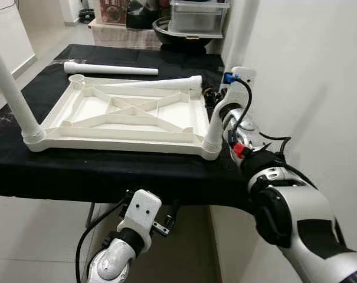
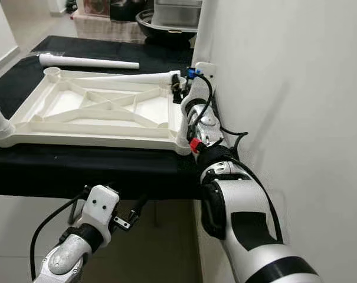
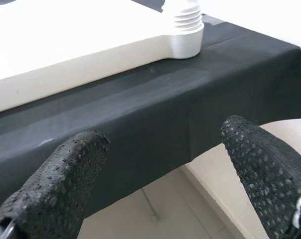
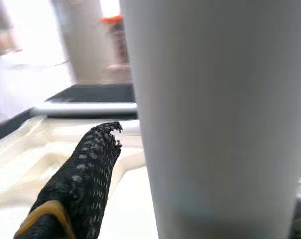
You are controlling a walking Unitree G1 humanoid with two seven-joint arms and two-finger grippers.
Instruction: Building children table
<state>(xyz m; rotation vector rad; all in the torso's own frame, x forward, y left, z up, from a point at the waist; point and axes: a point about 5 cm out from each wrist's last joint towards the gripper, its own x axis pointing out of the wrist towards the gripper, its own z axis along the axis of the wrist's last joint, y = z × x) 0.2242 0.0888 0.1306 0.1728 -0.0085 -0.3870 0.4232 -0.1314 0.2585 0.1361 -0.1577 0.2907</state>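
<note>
The white table top (image 1: 128, 112) lies upside down on a black-covered table (image 1: 107, 171). One leg (image 1: 7, 82) stands in its near-left corner socket. A second leg (image 1: 240, 29) is held upright over the near-right socket, and my right gripper (image 1: 215, 100) is shut on it. In the right wrist view that leg (image 4: 215, 109) is very close, with one black finger (image 4: 90, 169) beside it. A third leg (image 1: 160, 85) lies across the far edge of the top. A fourth leg (image 1: 110, 69) lies on the cloth behind. My left gripper (image 3: 165, 189) hangs open in front of the table's front edge.
A white wall (image 1: 308, 71) runs close along the table's right side. A clear plastic box (image 1: 199, 15) and a dark bowl (image 1: 166, 29) stand beyond the table's far end. Pale tiled floor (image 1: 30, 236) lies in front and to the left.
</note>
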